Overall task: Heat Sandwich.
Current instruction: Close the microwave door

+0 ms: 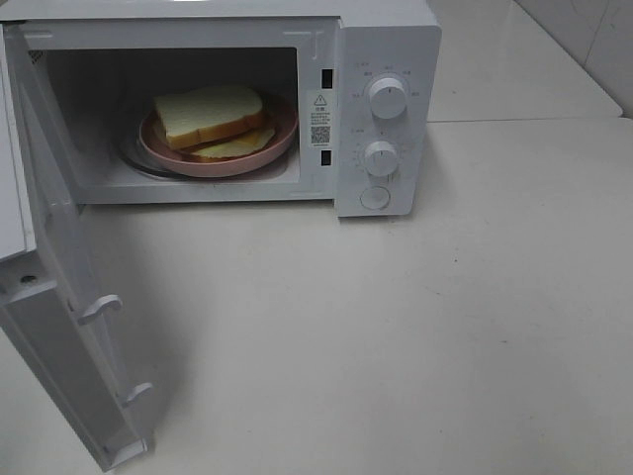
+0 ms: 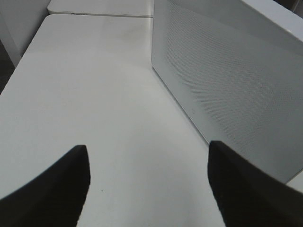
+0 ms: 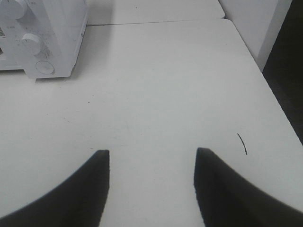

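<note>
Microwave stands at the back of the white table, its door swung fully open to the left.

The sandwich is inside the cavity on the pink plate: 1 slice of white bread on top, yellow filling showing below it.

Writing: a sticker on the frame beside the cavity carries a warning triangle, a few lines of print and a QR code. I cannot read the print. Control panel has 2 knobs, upper and lower, and 1 round button. The scale marks around the knobs are too small to read. No brand name legible.

Left gripper: fingers spread wide, nothing between them, over bare table beside a white dot-meshed panel.

Right gripper: fingers apart, nothing held, over bare table well away from the control panel. A short curved dark mark is on the table near it.
</note>
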Action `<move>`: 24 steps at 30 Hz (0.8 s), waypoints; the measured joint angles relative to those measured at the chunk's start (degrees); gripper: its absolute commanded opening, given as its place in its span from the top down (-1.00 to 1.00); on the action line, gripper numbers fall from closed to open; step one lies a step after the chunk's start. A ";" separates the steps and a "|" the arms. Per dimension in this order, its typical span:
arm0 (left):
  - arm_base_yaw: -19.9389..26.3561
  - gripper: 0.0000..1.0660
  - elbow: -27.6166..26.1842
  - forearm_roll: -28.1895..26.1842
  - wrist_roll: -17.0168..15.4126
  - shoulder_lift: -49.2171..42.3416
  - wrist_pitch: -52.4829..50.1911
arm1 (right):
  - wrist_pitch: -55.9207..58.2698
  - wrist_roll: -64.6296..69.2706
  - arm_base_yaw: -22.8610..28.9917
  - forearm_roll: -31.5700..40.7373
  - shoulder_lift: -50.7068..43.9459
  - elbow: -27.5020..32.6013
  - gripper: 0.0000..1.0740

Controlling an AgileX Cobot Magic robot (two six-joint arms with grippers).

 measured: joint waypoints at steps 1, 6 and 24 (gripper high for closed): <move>0.00 -0.26 0.00 0.00 0.00 0.00 0.00 | 0.00 0.00 0.00 0.00 0.00 0.00 -0.01; 0.00 -0.26 0.00 0.00 0.00 0.00 0.00 | 0.00 0.00 0.00 0.00 0.00 0.00 -0.01; 0.00 -0.26 0.00 0.00 0.00 0.00 0.00 | 0.06 0.00 0.00 0.00 0.00 0.00 -0.01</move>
